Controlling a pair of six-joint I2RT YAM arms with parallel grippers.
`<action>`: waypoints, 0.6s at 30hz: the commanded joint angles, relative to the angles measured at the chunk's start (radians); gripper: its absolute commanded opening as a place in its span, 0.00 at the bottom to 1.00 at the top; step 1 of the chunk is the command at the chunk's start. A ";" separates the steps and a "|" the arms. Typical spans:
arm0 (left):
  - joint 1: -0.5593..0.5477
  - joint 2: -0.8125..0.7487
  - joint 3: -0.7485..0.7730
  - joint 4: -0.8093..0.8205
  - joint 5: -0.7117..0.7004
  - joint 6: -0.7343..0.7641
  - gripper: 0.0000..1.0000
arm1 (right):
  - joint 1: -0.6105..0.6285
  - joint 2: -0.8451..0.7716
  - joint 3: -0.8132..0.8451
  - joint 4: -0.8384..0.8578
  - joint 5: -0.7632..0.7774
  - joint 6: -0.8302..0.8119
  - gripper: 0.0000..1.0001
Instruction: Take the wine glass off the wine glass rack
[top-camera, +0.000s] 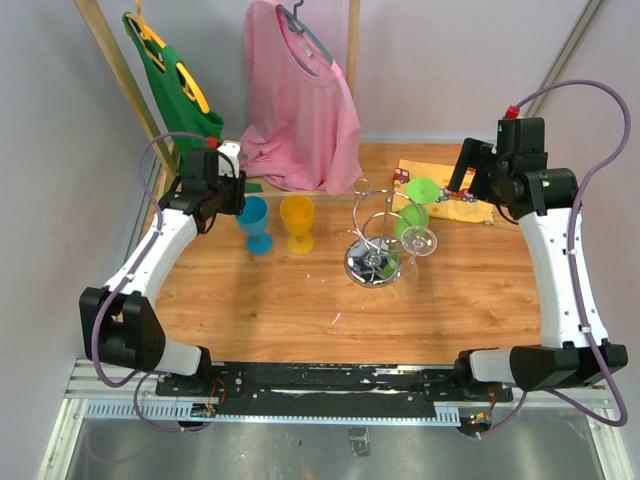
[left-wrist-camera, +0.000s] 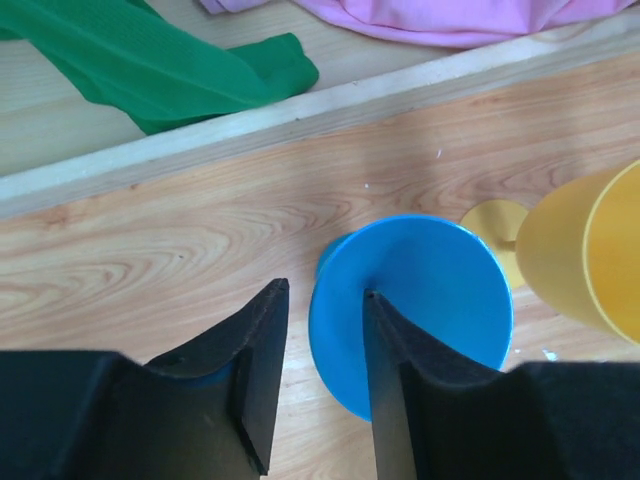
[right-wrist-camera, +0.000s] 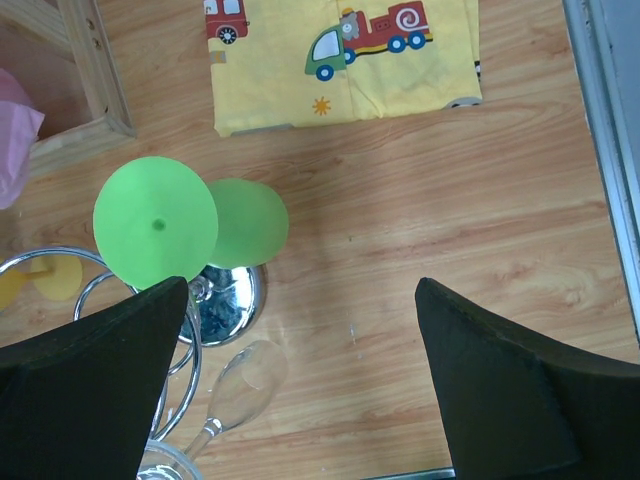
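The wine glass rack (top-camera: 375, 225) is a shiny wire stand with a round chrome base (top-camera: 372, 265), mid-table. A green wine glass (top-camera: 420, 195) and a clear wine glass (top-camera: 420, 242) hang tilted on its right side. In the right wrist view the green glass (right-wrist-camera: 155, 222), clear glass (right-wrist-camera: 243, 378) and rack base (right-wrist-camera: 228, 302) lie lower left. My right gripper (top-camera: 465, 180) is wide open and empty, up and to the right of the rack (right-wrist-camera: 300, 290). My left gripper (top-camera: 225, 190) is narrowly open over a blue glass (left-wrist-camera: 420, 300), holding nothing (left-wrist-camera: 323, 290).
A blue glass (top-camera: 255, 222) and a yellow glass (top-camera: 297, 222) stand left of the rack. A yellow fire-truck cloth (top-camera: 445, 192) lies at the back right. A pink shirt (top-camera: 300, 100) and a green garment (top-camera: 175, 85) hang on a wooden frame at the back.
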 joint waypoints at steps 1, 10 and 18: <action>-0.006 -0.043 -0.018 0.029 0.003 -0.010 0.47 | -0.052 0.010 -0.007 -0.039 -0.112 0.036 0.98; -0.005 -0.102 0.044 -0.007 -0.017 0.000 0.69 | -0.176 0.014 -0.058 -0.017 -0.356 0.111 0.99; -0.007 -0.171 0.136 -0.037 0.024 -0.005 0.70 | -0.264 0.023 -0.202 0.114 -0.666 0.247 0.84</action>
